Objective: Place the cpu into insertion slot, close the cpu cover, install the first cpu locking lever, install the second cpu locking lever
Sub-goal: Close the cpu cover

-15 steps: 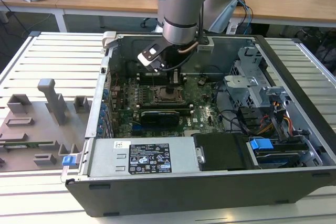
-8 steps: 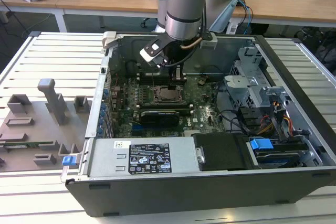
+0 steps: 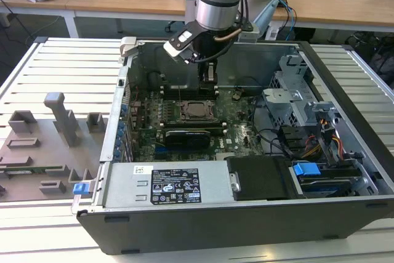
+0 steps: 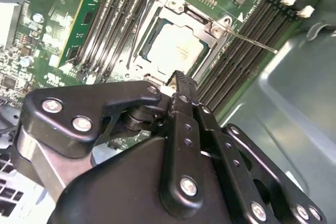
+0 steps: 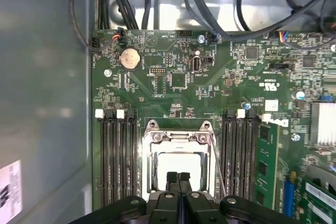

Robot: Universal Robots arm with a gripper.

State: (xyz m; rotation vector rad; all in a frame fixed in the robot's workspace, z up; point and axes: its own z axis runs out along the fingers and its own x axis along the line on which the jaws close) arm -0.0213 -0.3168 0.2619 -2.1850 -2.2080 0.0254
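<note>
The cpu (image 3: 198, 110) (image 4: 177, 47) (image 5: 178, 164) lies flat in the motherboard's socket, its silver-grey top facing up. The cpu cover (image 4: 176, 4) (image 5: 178, 138), a silver frame, lies down around it. One thin metal lever (image 4: 252, 42) (image 5: 219, 169) runs along one side of the socket and angles slightly away from it. Another thin lever (image 4: 137, 31) stands raised on the opposite side. My gripper (image 3: 208, 77) (image 4: 179, 77) (image 5: 177, 176) hangs just above the socket's edge. Its black fingers (image 5: 172, 178) are pressed together with nothing between them.
Black memory slots (image 5: 116, 153) (image 5: 240, 150) flank the socket. In the exterior view a black graphics card (image 3: 188, 137) sits just in front of the socket, a power supply (image 3: 166, 186) fills the near edge, and a drive cage with cables (image 3: 301, 115) stands at that view's right. The case walls enclose everything.
</note>
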